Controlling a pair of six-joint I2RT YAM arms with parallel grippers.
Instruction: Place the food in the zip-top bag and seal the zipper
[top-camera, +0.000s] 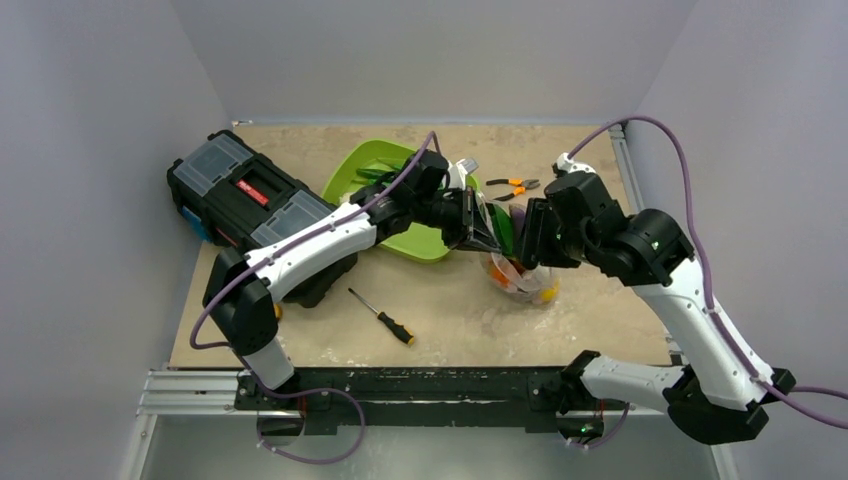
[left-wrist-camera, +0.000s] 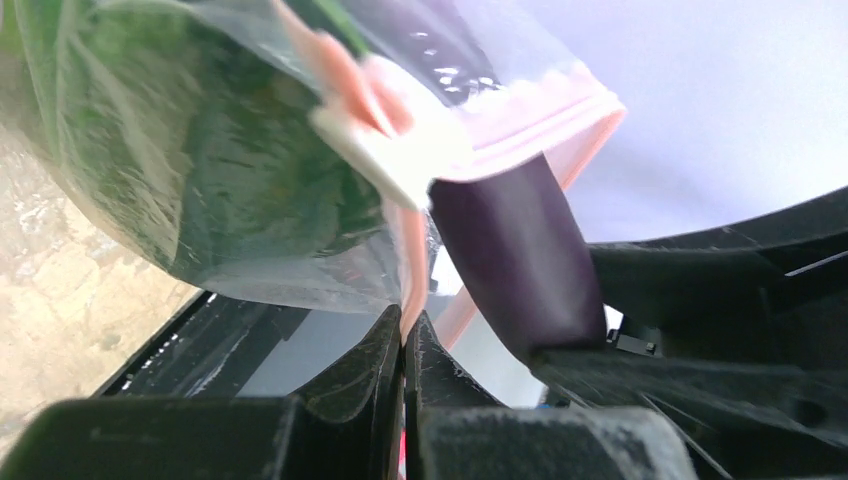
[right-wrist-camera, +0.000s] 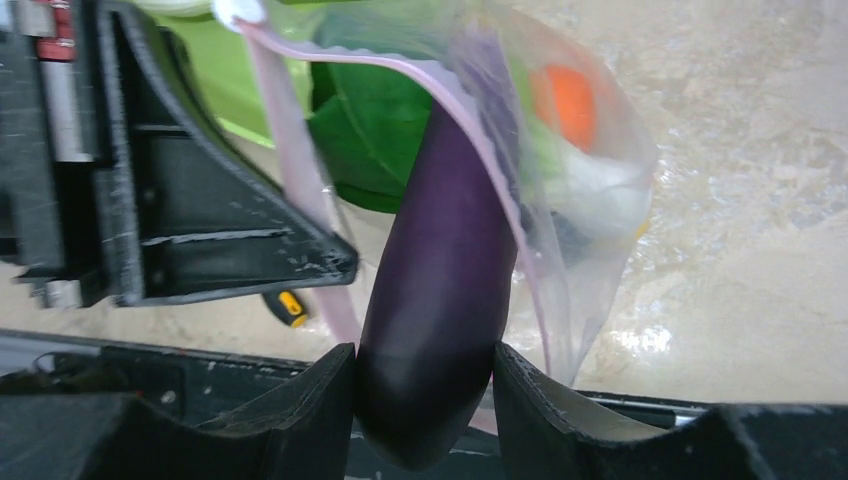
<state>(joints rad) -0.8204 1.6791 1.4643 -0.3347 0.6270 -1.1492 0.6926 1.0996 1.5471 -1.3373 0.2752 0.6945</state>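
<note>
Pinching purple eggplant (right-wrist-camera: 440, 270), right pincer (right-wrist-camera: 425, 372) at zip-top bag (right-wrist-camera: 600, 260) mouth; left pincer (left-wrist-camera: 405, 332) pressed together on its rim.

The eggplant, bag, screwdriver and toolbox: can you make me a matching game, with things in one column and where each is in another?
1 eggplant
2 zip-top bag
3 screwdriver
4 toolbox

a lying loose on the table
b between the right gripper's fingers
c sitting at the table's left side
d edge pinched by the left gripper

Pairs: 1-b, 2-d, 3-a, 4-c
</note>
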